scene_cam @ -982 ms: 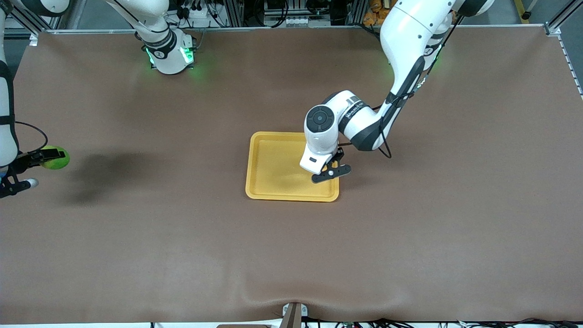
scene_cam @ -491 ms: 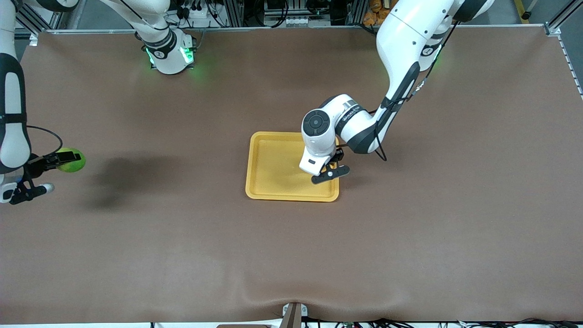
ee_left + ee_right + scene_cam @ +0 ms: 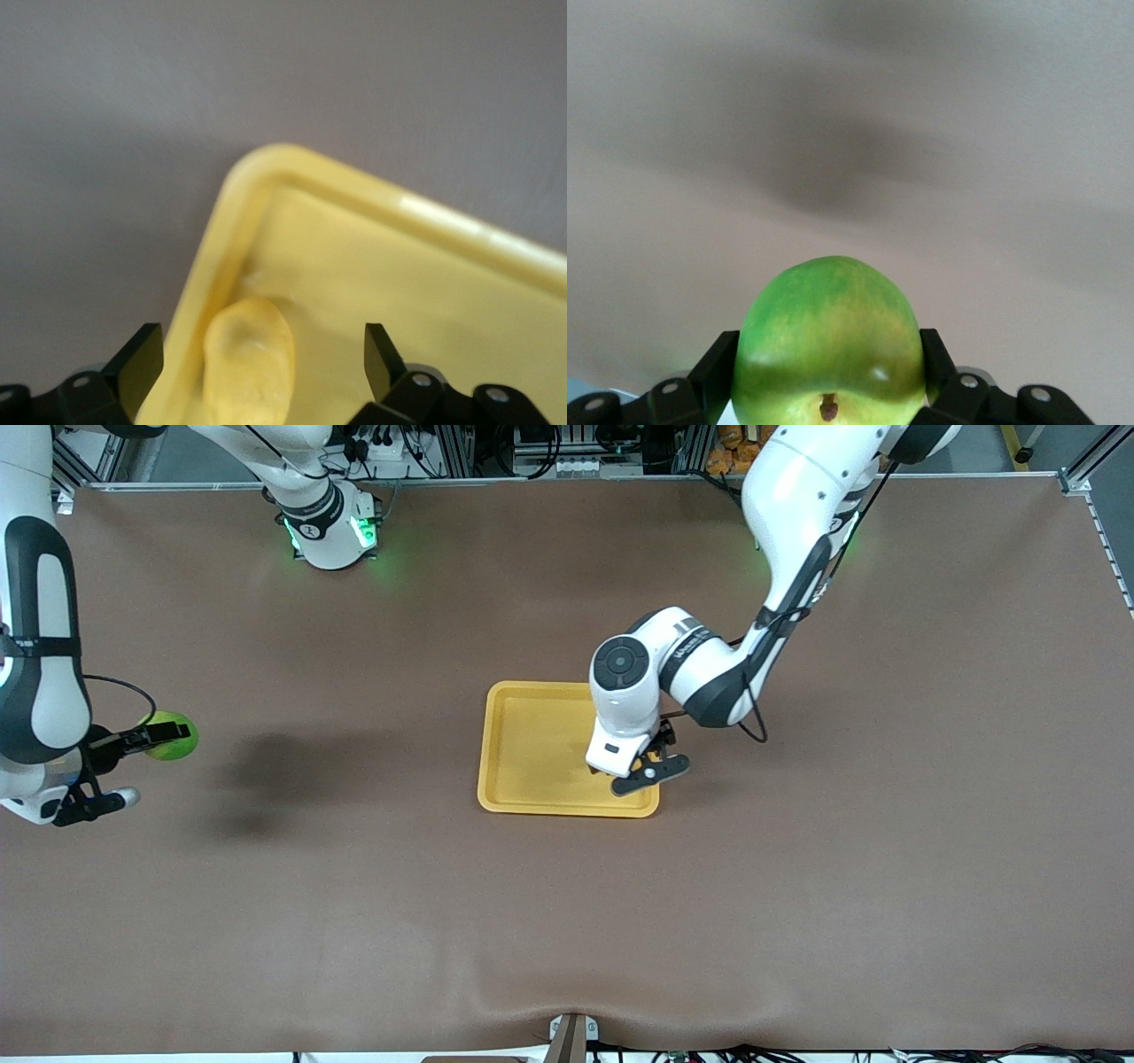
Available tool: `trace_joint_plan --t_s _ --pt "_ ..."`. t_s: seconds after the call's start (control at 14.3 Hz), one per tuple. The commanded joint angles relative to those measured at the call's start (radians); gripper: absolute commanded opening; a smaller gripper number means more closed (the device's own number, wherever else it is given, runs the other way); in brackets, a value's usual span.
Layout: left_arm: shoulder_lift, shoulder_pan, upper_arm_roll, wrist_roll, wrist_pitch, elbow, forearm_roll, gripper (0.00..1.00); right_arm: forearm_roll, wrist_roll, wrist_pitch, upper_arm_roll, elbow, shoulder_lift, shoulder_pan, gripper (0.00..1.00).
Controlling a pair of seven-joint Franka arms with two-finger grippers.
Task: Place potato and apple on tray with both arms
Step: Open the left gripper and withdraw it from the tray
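The yellow-orange tray (image 3: pixel 532 748) lies at the table's middle. My left gripper (image 3: pixel 651 769) is low over the tray's corner nearer to the front camera, toward the left arm's end, and it is open. In the left wrist view the potato (image 3: pixel 250 363) lies in the tray (image 3: pixel 425 292) beside its rim, between my left gripper's (image 3: pixel 259 354) wide-apart fingers and touching neither. My right gripper (image 3: pixel 164 735) is shut on the green apple (image 3: pixel 173 737) and holds it above the table at the right arm's end. The right wrist view shows the apple (image 3: pixel 828 341) clamped in the gripper (image 3: pixel 830 372).
The brown table mat (image 3: pixel 567 921) spreads on all sides of the tray. The arms' bases (image 3: pixel 330 531) stand along the table's edge farthest from the front camera.
My right arm has carried the apple toward the tray. My left gripper has shifted slightly toward the tray's corner and higher.
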Motion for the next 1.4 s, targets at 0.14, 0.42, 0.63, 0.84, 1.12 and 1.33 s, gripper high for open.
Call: trace_joint_plan --t_s 0.14,0.42,0.63,0.84,1.12,1.33 --pt "-0.083 0.1 -0.012 0.076 -0.094 -0.003 0.007 1.0 0.039 0.155 -0.014 -0.007 -0.03 -0.049 0.091 0.0" --pt "-0.167 0.244 -0.013 0.328 -0.184 -0.012 -0.056 1.0 0.069 0.296 -0.014 -0.008 -0.036 -0.058 0.18 0.0" --pt "-0.259 0.34 -0.013 0.529 -0.275 -0.016 -0.116 1.0 0.103 0.387 -0.016 -0.008 -0.038 -0.06 0.226 0.0" --pt "-0.362 0.398 -0.012 0.677 -0.364 -0.063 -0.139 1.0 0.144 0.491 -0.013 -0.008 -0.038 -0.06 0.28 0.0" --pt "-0.451 0.473 -0.012 0.833 -0.433 -0.072 -0.163 1.0 0.183 0.63 -0.005 -0.008 -0.039 -0.058 0.36 0.0" --pt "-0.5 0.522 -0.012 0.902 -0.439 -0.072 -0.197 1.0 0.247 0.729 0.013 -0.008 -0.041 -0.052 0.407 0.0"
